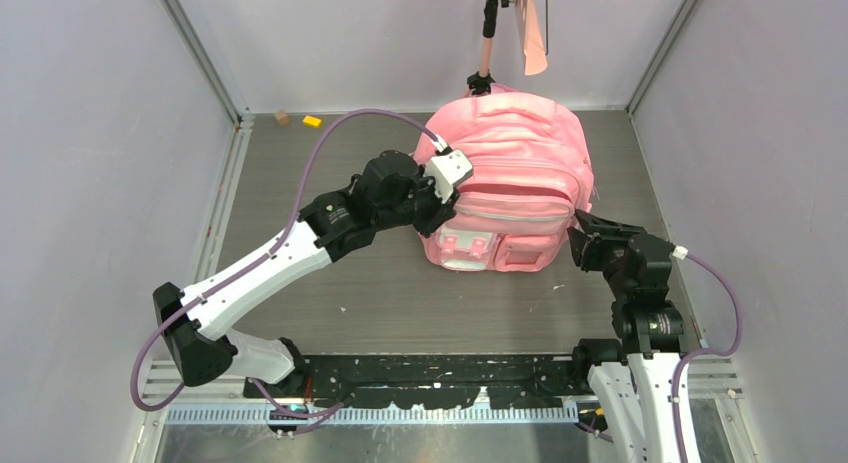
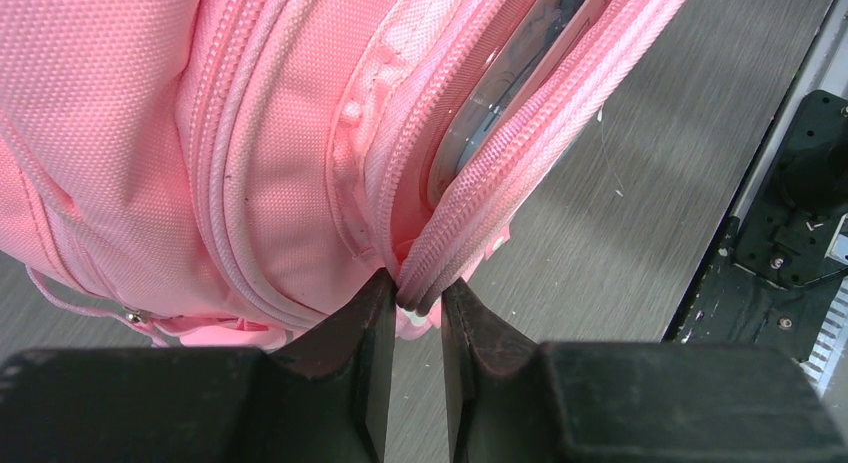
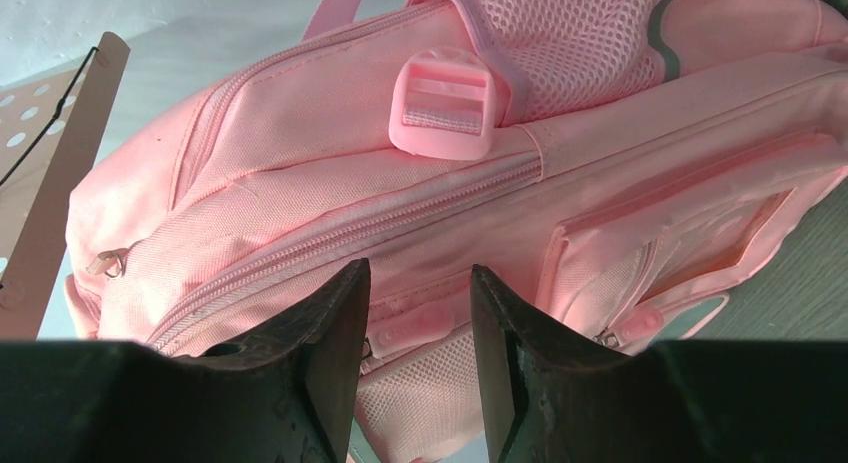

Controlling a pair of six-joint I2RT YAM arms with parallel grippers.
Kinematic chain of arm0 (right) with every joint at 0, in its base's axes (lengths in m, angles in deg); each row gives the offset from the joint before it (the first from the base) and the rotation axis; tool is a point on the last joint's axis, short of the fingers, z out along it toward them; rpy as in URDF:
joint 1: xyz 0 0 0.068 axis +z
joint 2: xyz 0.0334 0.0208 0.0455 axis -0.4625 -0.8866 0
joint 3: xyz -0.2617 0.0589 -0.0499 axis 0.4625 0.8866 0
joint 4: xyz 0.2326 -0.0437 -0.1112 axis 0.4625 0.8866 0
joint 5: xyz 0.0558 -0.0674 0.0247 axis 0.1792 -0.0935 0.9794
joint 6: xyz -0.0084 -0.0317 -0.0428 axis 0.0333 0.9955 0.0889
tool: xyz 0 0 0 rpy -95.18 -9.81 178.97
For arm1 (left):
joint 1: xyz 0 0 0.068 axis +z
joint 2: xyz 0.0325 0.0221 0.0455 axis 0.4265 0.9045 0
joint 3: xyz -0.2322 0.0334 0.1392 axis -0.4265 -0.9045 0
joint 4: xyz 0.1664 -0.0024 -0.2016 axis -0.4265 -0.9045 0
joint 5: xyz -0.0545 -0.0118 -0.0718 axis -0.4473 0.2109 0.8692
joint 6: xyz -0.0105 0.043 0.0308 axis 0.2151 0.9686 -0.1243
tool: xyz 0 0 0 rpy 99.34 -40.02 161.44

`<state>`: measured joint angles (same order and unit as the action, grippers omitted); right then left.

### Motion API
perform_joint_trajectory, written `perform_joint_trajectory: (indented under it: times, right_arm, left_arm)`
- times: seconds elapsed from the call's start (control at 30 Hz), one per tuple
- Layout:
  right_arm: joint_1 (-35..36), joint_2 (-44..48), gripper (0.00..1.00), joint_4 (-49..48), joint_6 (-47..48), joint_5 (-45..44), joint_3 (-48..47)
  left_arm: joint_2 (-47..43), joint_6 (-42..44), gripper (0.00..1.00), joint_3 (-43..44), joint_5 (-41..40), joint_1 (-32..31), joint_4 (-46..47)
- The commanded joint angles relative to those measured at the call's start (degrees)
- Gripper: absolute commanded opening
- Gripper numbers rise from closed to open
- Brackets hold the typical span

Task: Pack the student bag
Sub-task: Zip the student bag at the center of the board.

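Note:
The student bag is a large pink backpack standing mid-table, front pockets toward the arms. My left gripper is at its left side. In the left wrist view the gripper is shut on the pink zip edge of an opened pocket, and a clear flat item shows inside the gap. My right gripper is at the bag's right lower corner. In the right wrist view it is open, with a pink zip pull tab lying between the fingers on the bag. I cannot tell whether they touch it.
A small wooden block and a yellow block lie at the back left. A thin stand with a hanging pinkish card rises behind the bag. Grey walls close in both sides. A perforated tan panel shows beside the bag.

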<state>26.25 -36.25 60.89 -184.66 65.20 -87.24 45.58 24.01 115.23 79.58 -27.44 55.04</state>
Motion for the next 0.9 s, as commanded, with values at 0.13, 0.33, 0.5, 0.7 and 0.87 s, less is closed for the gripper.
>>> perform_joint_trajectory:
  times: [0.13, 0.33, 0.5, 0.7, 0.87]
  right_arm:
    - [0.7, -1.2, 0.47, -1.7, -1.3, 0.8, -2.3]
    - [3.7, -2.7, 0.51, -2.3, -1.1, -0.8, -3.3]
    - [5.7, -3.8, 0.44, -4.9, -2.5, -1.1, -2.2]
    - [8.3, -6.3, 0.35, -8.2, -3.4, -6.8, -2.6]
    - [9.0, -7.6, 0.26, -8.8, -3.4, -8.7, -3.8]
  left_arm:
    - [-0.7, -0.8, 0.23, -0.2, 2.1, 0.1, 3.1]
    - [-0.5, -0.9, 0.22, 0.0, 2.2, 0.2, 3.2]
    - [-0.7, -1.5, 0.22, -0.3, 2.6, 0.1, 3.4]
    - [-1.0, -1.5, 0.22, -0.5, 2.5, 0.1, 3.1]
    - [-1.3, -1.5, 0.22, -0.9, 2.0, 0.1, 2.9]
